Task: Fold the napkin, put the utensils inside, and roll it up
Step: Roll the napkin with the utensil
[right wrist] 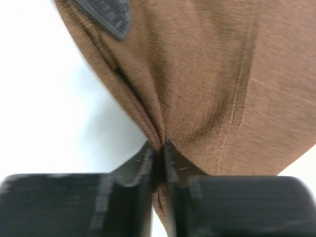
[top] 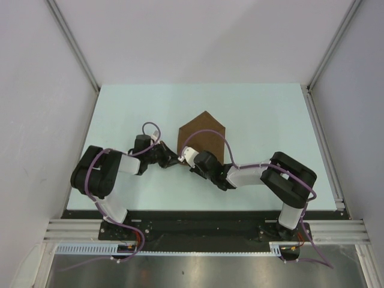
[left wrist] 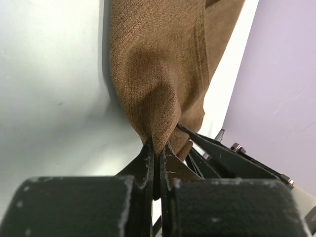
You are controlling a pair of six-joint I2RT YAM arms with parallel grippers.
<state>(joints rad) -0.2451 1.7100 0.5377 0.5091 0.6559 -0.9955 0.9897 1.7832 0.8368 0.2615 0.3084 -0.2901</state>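
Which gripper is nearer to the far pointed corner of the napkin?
Right, slightly. The right gripper is shut on the near edge of the napkin, almost in line with the far corner. The left gripper is shut on the same edge, just further left.

On the top camera, both wrists (top: 198,159) cover the near edge of the napkin (top: 204,135) at frame centre, so the spot where the cloth is gripped is hidden from me. On the left wrist feed the cloth runs off the top edge. On the right wrist feed it runs off the top and right edges. The right gripper (right wrist: 159,148) is blurred along the bottom, and I can't identify the dark piece (right wrist: 106,15) at upper left, which is also blurred.
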